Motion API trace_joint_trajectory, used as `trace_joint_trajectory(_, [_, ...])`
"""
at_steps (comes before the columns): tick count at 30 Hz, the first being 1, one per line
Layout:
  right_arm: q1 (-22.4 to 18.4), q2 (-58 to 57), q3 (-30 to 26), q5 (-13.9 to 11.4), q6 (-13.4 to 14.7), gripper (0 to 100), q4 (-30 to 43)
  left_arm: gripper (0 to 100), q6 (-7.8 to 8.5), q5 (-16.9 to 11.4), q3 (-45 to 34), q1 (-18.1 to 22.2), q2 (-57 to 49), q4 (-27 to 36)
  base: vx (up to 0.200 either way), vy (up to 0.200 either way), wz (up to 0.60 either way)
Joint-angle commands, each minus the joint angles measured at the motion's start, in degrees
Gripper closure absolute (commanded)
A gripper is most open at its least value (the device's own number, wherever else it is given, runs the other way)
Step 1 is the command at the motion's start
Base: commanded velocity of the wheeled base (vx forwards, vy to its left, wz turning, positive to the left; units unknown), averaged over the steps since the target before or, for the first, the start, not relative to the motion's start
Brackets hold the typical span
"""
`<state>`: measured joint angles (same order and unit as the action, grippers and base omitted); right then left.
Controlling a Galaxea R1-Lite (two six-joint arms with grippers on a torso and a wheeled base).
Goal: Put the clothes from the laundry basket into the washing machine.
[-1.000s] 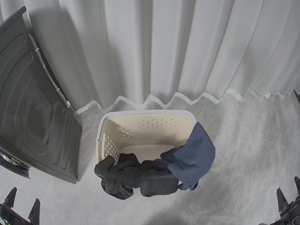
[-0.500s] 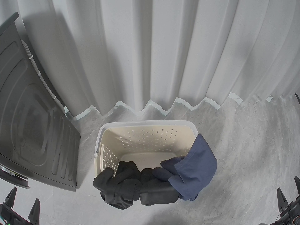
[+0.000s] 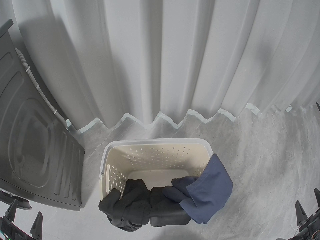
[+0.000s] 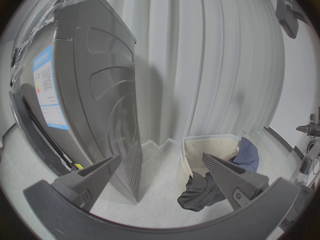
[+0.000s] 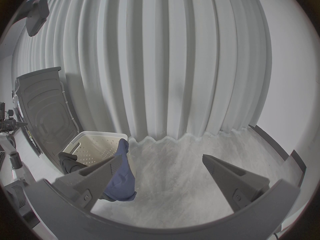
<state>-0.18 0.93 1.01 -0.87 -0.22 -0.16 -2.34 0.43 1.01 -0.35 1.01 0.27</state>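
A cream laundry basket stands on the floor in front of me. A dark grey garment hangs over its near rim, and a blue garment drapes over its near right corner. The grey washing machine stands to the left of the basket, its side panel toward me. My left gripper is low at the left, open and empty, near the machine's foot. My right gripper is low at the far right, open and empty. The left wrist view shows the open left gripper before the basket and machine.
A white pleated curtain hangs right behind the basket and the machine. Grey marbled floor stretches to the right of the basket. The right wrist view shows open floor ahead and the blue garment off to the side.
The whole head view has shifted: basket, machine and curtain hem now sit lower in the picture, so the camera moved. The clothes keep their places, and both grippers moved along with the camera.
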Motion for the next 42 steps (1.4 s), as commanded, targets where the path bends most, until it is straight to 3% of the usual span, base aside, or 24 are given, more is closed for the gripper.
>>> trace_joint_trajectory(1, [0.01,-0.66,-1.01,-0.01,-0.04,0,-0.02,0,-0.03,0.01,-0.84,0.0,-0.84,0.0,0.0,0.0,0.0])
trace_joint_trajectory(35, [0.01,-0.66,-1.01,-0.01,-0.04,0,-0.02,0,-0.03,0.01,-0.84,0.0,-0.84,0.0,0.035,0.0,0.0])
trace_joint_trajectory(42, [0.01,-0.66,-1.01,-0.01,-0.04,0,-0.02,0,-0.03,0.01,-0.84,0.0,-0.84,0.0,0.171,0.0,0.0])
